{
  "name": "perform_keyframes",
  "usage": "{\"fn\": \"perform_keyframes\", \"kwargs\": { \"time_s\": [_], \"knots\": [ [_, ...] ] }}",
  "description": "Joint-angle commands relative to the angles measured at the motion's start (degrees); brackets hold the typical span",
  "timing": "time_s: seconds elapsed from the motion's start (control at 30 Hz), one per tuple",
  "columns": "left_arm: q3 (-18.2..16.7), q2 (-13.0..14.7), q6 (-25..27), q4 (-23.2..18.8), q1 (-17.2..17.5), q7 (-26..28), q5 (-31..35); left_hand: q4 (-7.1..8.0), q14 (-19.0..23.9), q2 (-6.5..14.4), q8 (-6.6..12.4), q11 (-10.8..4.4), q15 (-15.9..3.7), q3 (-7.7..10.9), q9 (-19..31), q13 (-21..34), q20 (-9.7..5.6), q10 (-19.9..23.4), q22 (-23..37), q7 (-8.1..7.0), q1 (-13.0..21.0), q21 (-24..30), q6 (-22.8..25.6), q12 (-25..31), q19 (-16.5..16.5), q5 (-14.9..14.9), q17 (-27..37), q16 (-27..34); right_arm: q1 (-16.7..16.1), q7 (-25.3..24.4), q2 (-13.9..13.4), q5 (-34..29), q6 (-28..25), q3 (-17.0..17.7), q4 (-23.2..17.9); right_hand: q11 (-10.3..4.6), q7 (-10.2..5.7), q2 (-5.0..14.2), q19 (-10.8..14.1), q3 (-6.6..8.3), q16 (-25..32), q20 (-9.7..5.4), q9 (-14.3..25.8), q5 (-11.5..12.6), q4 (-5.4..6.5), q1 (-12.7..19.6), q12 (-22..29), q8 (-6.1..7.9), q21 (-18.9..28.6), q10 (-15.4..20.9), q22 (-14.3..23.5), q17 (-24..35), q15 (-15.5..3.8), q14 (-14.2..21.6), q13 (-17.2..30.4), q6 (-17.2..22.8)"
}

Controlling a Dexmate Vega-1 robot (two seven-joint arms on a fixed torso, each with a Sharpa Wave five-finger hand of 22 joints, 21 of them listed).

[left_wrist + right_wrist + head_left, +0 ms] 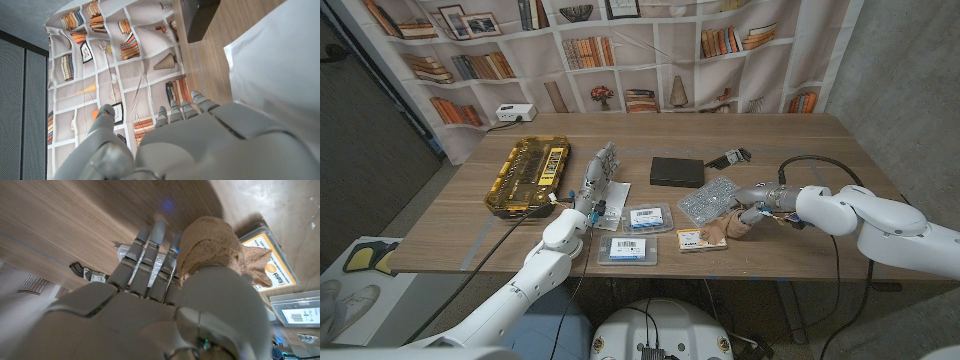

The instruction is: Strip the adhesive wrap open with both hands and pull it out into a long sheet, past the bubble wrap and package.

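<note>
Head view: right hand (752, 207) grips the tan wrap (721, 229), bubble wrap (709, 200) at 12 o'clock, orange package (700, 239) at 6; left hand (596, 172) spread, holding nothing.

Toward the far left of the wooden table (800, 140), a yellow organiser case (528, 172) with a dark lid pattern. Near the middle, a flat black box (677, 171); just right of it, a small black clip (729, 157). At the front, two clear plastic boxes with labels, one (648, 218) behind the other (627, 250). Against the back, a bookshelf-print curtain (650, 50), and at its foot on the left, a white device (510, 113).
</note>
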Motion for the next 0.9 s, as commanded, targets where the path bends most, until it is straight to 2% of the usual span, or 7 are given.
{"fn": "perform_keyframes", "kwargs": {
  "time_s": [0.03,0.23,0.47,0.9],
  "knots": [
    [0.05,-0.28,-0.25,0.6,-0.1,-0.28,-0.23,0.06,-0.4,0.38,-0.05,0.06,-0.01,-0.35,-0.03,0.18,0.14,-0.08,0.25,-0.19,0.19,0.43,0.34,0.38,-0.1,0.27,0.07,0.22,-1.05,-2.33,0.02,0.0,-0.25,0.51,0.04,-0.21,-0.52,0.49,0.59,0.46,0.77,-0.67,0.49,0.54,0.15,1.55,1.43,0.9,0.76,2.12,0.32,1.47,-8.63,1.74,1.18,2.38],
    [0.15,-0.49,-0.34,0.93,-0.22,-0.43,-0.29,0.07,-0.44,0.38,-0.05,-0.01,0.0,-0.36,-0.03,0.18,0.14,-0.09,0.25,-0.21,0.17,0.44,0.36,0.38,-0.09,0.26,0.07,0.21,-3.06,-6.12,-1.03,1.32,-0.02,2.37,-0.14,-0.67,-0.51,1.07,1.14,0.86,1.75,-1.24,0.76,0.79,0.02,3.18,2.96,1.7,1.69,4.18,0.51,3.57,-8.64,4.1,2.52,4.59],
    [0.14,-0.57,-0.56,1.05,-0.23,-0.4,-0.2,0.08,-0.46,0.38,-0.04,0.02,-0.01,-0.37,-0.03,0.18,0.12,-0.12,0.25,-0.23,0.16,0.44,0.4,0.36,-0.09,0.27,0.07,0.21,-6.79,-12.31,-2.63,7.46,1.98,6.85,0.11,-1.25,-0.47,1.11,1.91,0.86,2.46,-1.78,0.91,0.66,0.01,4.14,4.39,1.72,2.65,6.11,0.72,5.23,-8.63,5.69,3.73,4.96],
    [-0.12,-0.09,-0.51,0.34,0.24,-0.09,-0.11,0.1,-0.46,0.42,-0.06,0.06,-0.02,-0.38,-0.03,0.18,0.16,-0.04,0.25,-0.23,0.12,0.44,0.4,0.4,-0.09,0.26,0.07,0.22,-8.4,-16.39,-2.42,8.31,1.74,8.08,-0.06,-1.22,-0.23,1.25,2.44,0.84,2.83,-1.92,1.0,0.49,0.18,4.78,5.35,1.7,3.51,6.76,0.92,6.59,-8.62,6.88,4.93,5.4]
  ]
}}
